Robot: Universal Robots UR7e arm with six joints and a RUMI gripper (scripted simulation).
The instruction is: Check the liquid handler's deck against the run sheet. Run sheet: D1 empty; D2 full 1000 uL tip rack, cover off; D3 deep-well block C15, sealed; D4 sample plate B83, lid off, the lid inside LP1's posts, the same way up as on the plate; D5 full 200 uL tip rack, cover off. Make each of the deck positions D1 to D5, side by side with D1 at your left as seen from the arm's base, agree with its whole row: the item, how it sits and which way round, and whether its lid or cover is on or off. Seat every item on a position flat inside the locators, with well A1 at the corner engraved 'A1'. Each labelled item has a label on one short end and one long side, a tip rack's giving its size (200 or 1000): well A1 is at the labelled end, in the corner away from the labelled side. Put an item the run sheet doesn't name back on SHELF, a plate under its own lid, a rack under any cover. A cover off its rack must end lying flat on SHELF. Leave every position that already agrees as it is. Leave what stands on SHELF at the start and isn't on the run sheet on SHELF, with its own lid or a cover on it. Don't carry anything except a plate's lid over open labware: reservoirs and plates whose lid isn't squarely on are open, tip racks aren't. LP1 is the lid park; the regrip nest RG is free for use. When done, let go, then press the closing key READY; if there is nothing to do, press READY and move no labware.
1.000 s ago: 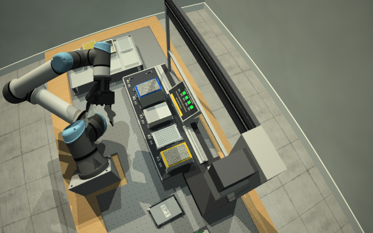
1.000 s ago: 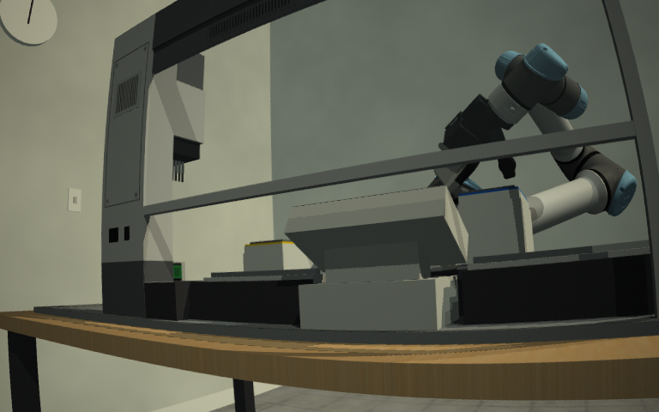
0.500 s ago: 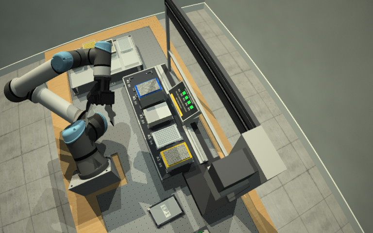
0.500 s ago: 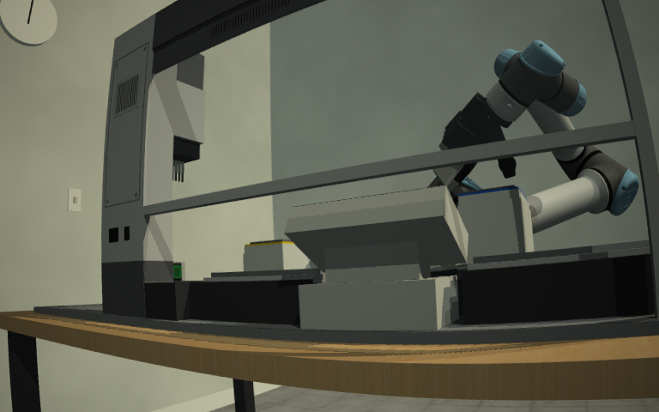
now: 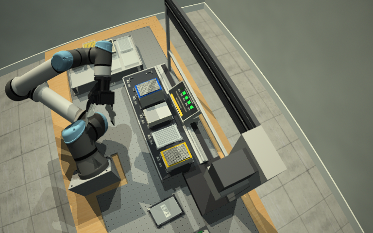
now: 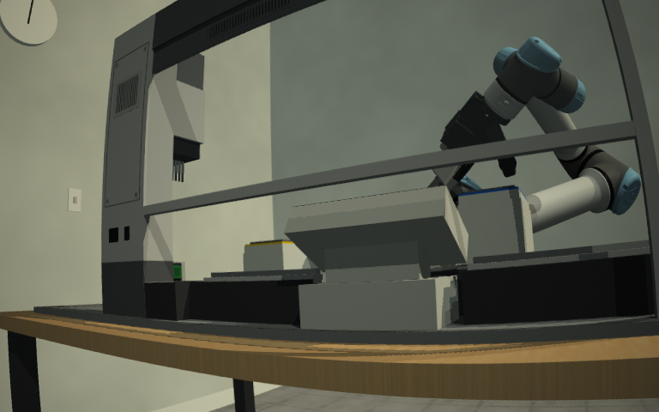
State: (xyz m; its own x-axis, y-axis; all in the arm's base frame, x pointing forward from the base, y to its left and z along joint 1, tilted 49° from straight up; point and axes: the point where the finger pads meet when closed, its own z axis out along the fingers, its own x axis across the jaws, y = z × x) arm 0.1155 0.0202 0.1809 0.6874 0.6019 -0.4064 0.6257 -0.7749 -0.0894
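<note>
Deck (image 5: 155, 153) at frame centre is looking mostly sorted, D1 bare, racks, block and plate (image 5: 166, 136) sitting in D2–D5, while the gripper (image 5: 101, 111), jaws wide and holding nothing, is hovering left of it, READY apparently pending.

Top view: high, angled down, wide. Exterior: low, table height, near handler's far side; both share deck (image 5: 154, 142)
</note>
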